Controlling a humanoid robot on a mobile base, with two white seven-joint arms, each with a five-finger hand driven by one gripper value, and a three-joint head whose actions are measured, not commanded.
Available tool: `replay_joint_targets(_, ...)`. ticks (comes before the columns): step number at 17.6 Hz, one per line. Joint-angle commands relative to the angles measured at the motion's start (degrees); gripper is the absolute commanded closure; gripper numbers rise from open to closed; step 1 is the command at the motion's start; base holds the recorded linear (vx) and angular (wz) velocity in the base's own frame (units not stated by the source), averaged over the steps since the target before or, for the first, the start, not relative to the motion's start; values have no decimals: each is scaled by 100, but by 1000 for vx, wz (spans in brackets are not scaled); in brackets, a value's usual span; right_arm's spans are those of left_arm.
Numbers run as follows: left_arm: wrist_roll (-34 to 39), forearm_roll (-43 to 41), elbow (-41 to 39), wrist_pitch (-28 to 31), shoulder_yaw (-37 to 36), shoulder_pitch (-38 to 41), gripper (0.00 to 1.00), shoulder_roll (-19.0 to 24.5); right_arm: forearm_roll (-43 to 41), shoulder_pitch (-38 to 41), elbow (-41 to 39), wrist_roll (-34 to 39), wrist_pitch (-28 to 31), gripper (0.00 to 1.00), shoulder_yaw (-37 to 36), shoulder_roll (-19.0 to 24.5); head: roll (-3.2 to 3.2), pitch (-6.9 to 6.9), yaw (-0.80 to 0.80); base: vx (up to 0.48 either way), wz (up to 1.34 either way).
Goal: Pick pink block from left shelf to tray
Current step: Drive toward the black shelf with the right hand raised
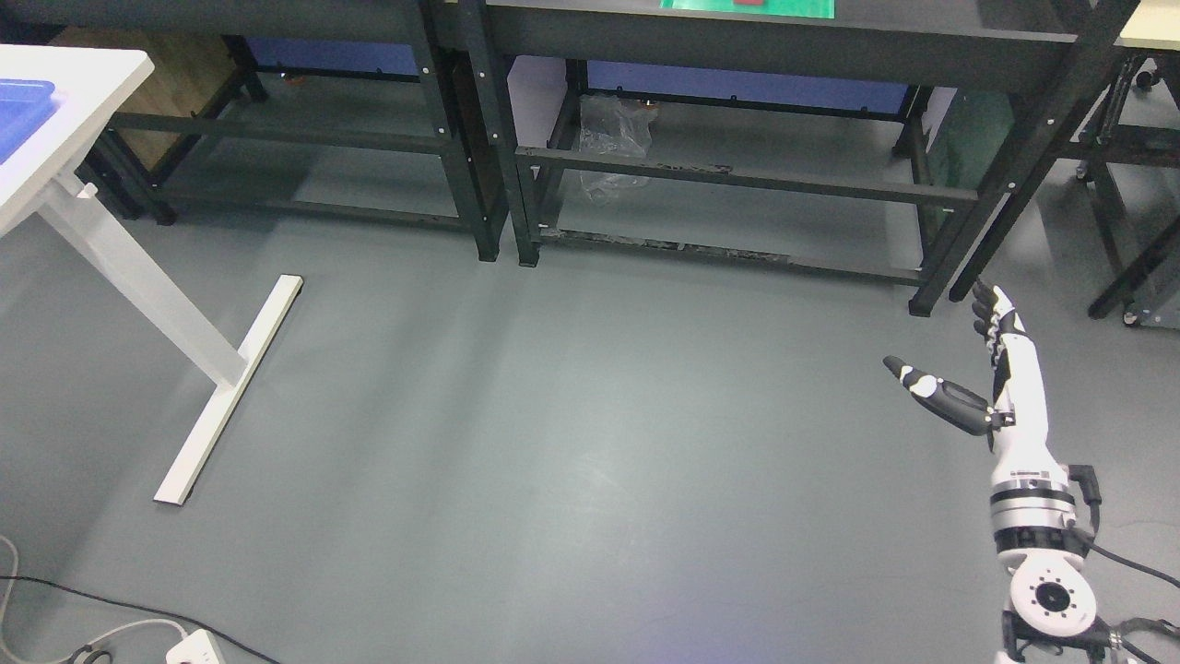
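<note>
Right hand [986, 369] raised at lower right, arm coming in from the bottom right corner. Fingers extended, thumb splayed out to the left, palm empty; nothing grasped. It hangs over bare grey floor [590, 415], well apart from any shelf surface. Left arm not visible.

Dark metal shelving [498, 138] runs along the top of the view, two units side by side. Only the lower rails and the front edge of a top deck show. On the right-hand unit's deck, a green mat [747, 7] with a sliver of something red on it at the very top edge. A crumpled clear plastic bag [613, 138] sits under that unit.

Pink block: most likely that red sliver on the green mat. Left shelf's deck is cut off above the frame.

White table [83, 101] at upper left carries the corner of a blue tray [23, 106], touching the frame edge.

Judgement: task at its start. No pick made, no carry, no placement. Everything is left: approach the shelf, locate the block, grasp, cross to the tray, release.
</note>
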Motion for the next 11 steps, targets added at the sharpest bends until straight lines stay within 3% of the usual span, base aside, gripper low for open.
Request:
replay_joint_targets(1,4,-9,0,12,0,52,0,100,4591,-36,-203,-260,-24,0,307,-100,0,0,0,69,16)
replay_joint_targets(3,4,-9,0,3,0,52,0,100,3970,16,-256,-819,-33,0,299,-100,0,0,0,77,28)
replay_joint_targets(5,4,-9,0,3,0,52,0,100,3887,25,-283,-1270,-76,0,264,-100,0,0,0,108,34)
replay_joint_targets(11,4,-9,0,3,0,52,0,100,3957,43,-274,-1254,-86,0,272,-100,0,0,0,123,70)
